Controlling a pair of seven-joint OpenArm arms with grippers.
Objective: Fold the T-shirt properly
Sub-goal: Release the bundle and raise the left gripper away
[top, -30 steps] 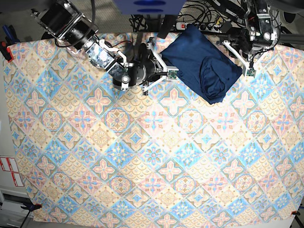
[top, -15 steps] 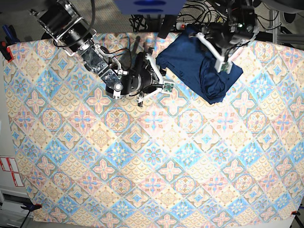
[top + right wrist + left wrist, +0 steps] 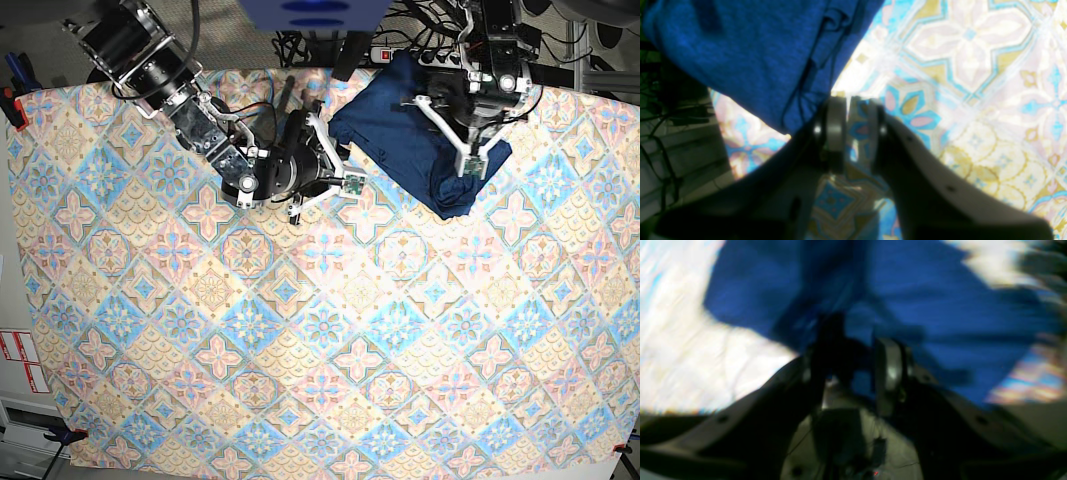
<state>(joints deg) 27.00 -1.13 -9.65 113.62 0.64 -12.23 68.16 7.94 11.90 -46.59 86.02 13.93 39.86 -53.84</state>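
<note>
The left gripper (image 3: pixel 470 150) hangs directly over the T-shirt (image 3: pixel 415 125); its wrist picture is smeared, showing blue cloth around and between the fingers, but whether they are pinching fabric or only poised above it I cannot tell. Beneath it the navy shirt lies as a rumpled bundle at the far edge of the patterned tablecloth (image 3: pixel 320 350), one rounded fold bulging under the gripper.

The right gripper (image 3: pixel 851 120) is narrowed to a slim gap with only tablecloth showing between the pads; the T-shirt edge (image 3: pixel 750 60) lies just beside its left finger, not held.

Judging by the uneven heap, the folding looks far from done; likely most of the spreading and folding remains.
</note>
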